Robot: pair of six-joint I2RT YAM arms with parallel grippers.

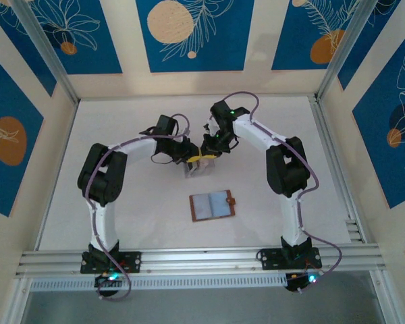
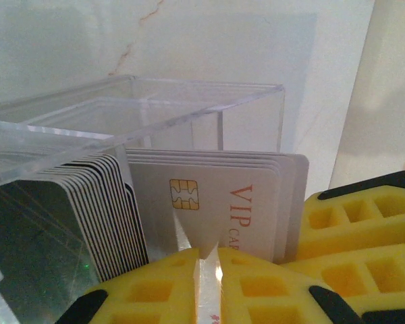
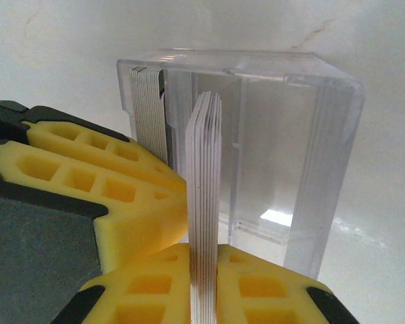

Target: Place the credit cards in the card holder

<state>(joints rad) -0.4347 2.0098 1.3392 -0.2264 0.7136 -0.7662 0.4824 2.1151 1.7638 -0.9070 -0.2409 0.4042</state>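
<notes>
Left fingers (image 2: 189, 270) are found clenched on a thin clear wall of the clear slotted stand (image 2: 209, 101). This is judged a bracing hold, so that the stand does not slide on the counter (image 1: 121, 216) when cards are pulled.

Credit cards (image 3: 204, 189) are recorded as an upright bundle at the stand's open front, grasped edge-on between the right fingers (image 3: 224, 273). The grip is judged to be for lifting them clear of the stand. A second batch of cards (image 3: 148, 111) is noted inside the stand, left of the gripped bundle.

The card holder (image 1: 212, 205) is seen lying open and flat, apart from the stand on the side toward the arm bases, pockets upward to receive cards.

From the left wrist the card face is read: a gold chip and red "VIP" lettering. From the right wrist the bundle's edges are exposed, several cards being held together. From above, the holder's position and both arms converging on the stand are established.
</notes>
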